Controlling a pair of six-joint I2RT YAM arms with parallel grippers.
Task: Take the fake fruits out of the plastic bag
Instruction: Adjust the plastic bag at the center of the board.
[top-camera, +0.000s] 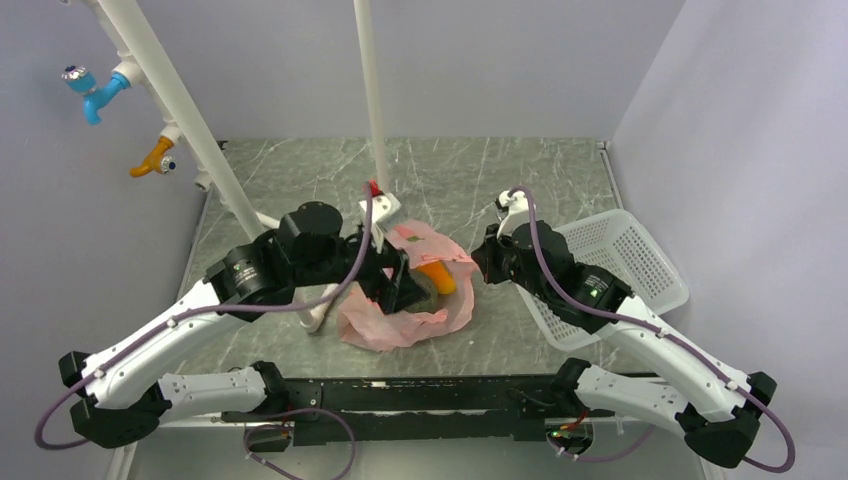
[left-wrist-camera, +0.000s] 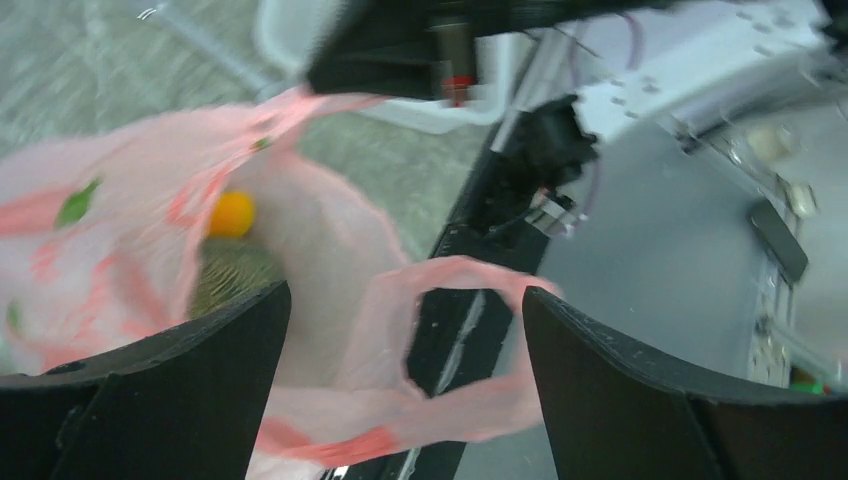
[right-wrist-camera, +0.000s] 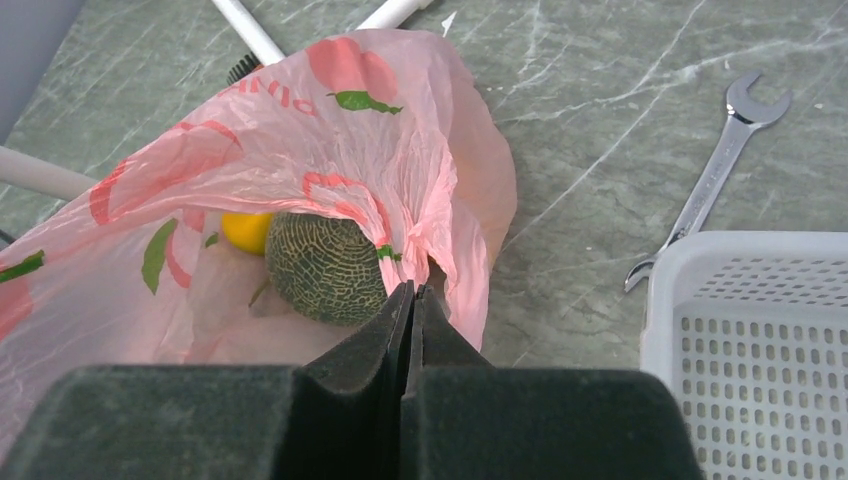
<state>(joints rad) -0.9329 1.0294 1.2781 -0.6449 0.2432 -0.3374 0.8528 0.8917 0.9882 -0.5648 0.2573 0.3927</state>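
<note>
The pink plastic bag (top-camera: 385, 325) lies crumpled in the middle of the table, its mouth towards the near side. Inside it sit a netted grey-green melon (right-wrist-camera: 325, 265) and a yellow-orange fruit (right-wrist-camera: 245, 230); from above an orange piece (top-camera: 437, 276) shows in the opening. My right gripper (right-wrist-camera: 413, 288) is shut, its tips pinching the bag's (right-wrist-camera: 300, 130) crumpled rim just right of the melon. My left gripper (left-wrist-camera: 405, 290) hangs over the bag's near side with its jaws wide apart. A loop handle (left-wrist-camera: 470, 275) lies loose between its fingers (left-wrist-camera: 620, 390).
A white mesh basket (top-camera: 625, 260) sits on the right, close to the right arm. A steel wrench (right-wrist-camera: 710, 180) lies on the table beyond the basket. White pipes (top-camera: 372, 90) rise behind the bag, and a slanted one (top-camera: 190, 120) stands at the left.
</note>
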